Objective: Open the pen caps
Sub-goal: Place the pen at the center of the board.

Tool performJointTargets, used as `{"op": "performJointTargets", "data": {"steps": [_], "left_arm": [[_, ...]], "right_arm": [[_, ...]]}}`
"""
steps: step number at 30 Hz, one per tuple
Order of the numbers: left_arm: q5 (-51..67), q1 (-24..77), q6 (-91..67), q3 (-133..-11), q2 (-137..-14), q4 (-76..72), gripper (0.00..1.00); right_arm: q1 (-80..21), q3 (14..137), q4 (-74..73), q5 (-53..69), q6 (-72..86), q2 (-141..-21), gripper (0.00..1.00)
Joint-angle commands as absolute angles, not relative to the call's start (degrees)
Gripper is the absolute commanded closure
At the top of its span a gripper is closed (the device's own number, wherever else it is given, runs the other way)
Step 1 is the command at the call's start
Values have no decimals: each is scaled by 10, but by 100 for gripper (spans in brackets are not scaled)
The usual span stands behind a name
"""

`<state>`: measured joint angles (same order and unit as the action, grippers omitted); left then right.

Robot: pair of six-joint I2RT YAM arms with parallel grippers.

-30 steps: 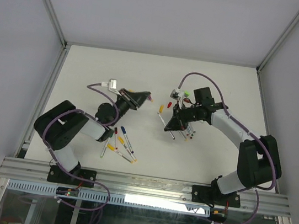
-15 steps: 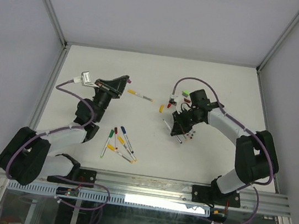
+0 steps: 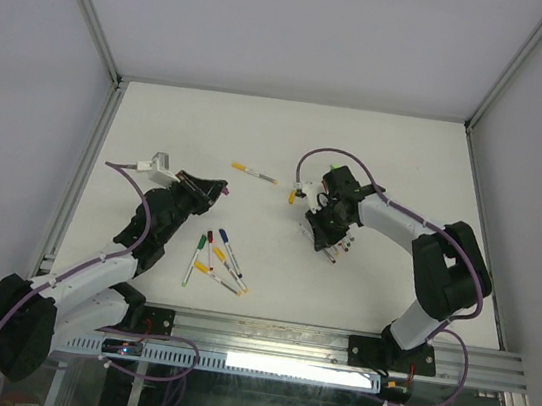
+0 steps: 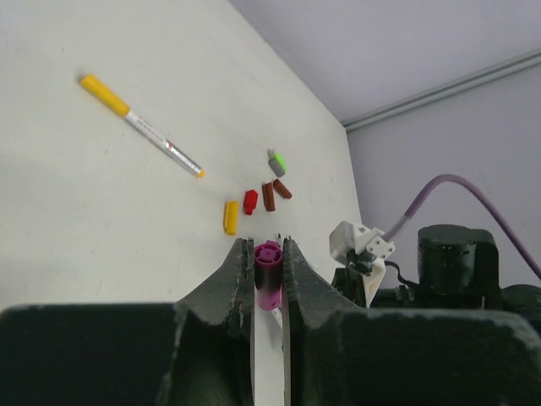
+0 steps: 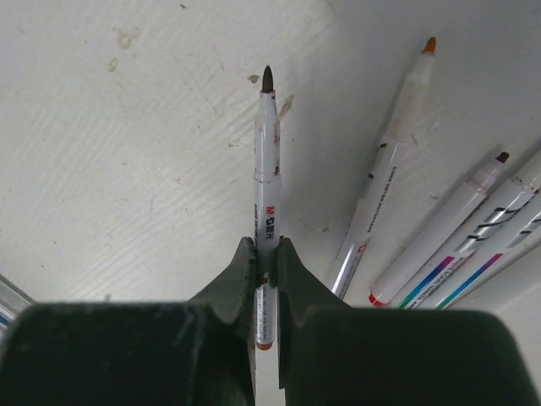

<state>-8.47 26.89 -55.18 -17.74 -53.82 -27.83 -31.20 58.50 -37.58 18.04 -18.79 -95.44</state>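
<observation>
Since the left arm has swung back toward its own side over the last second, the purple cap has gone with it. It is now well apart from the barrel, which the right arm has brought down beside the bare pens. I read that as one more pen opened, with both halves due to be set down.

The left pincer is nearly shut, its fingers clamped on the sides of the purple cap, which stands upright between them with its end showing — clear of the surface. Ahead of it lie the loose caps, yellow, red, dark red and green, close together, and a yellow pen with its cap on.

The right pincer is just as narrow, pinching the barrel near its rear end — the dark tip points away, low over the surface, though I cannot tell whether it touches. More capped pens wait near the left arm, so a good share of the work remains.
</observation>
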Motion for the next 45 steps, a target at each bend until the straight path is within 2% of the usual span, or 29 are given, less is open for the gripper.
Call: {"op": "performJointTargets", "data": {"steps": [1,10,25,32,45], "left_arm": [[-54,264,-586,-169,-534,-258,100],[-21,264,-611,-170,-578,-275,100],[-4,282,-618,-190,-650,-287,100],[-33,314,-603,-223,-688,-269,100],[-70,372,-575,-331,-847,-215,100]], "right_arm": [[-319,607,-358,141,-172,-959,94],[-328,608,-345,103,-164,-974,91],[-327,610,-341,72,-165,-970,79],[-326,612,-342,73,-167,-963,75],[-311,614,-349,126,-179,-915,75]]}}
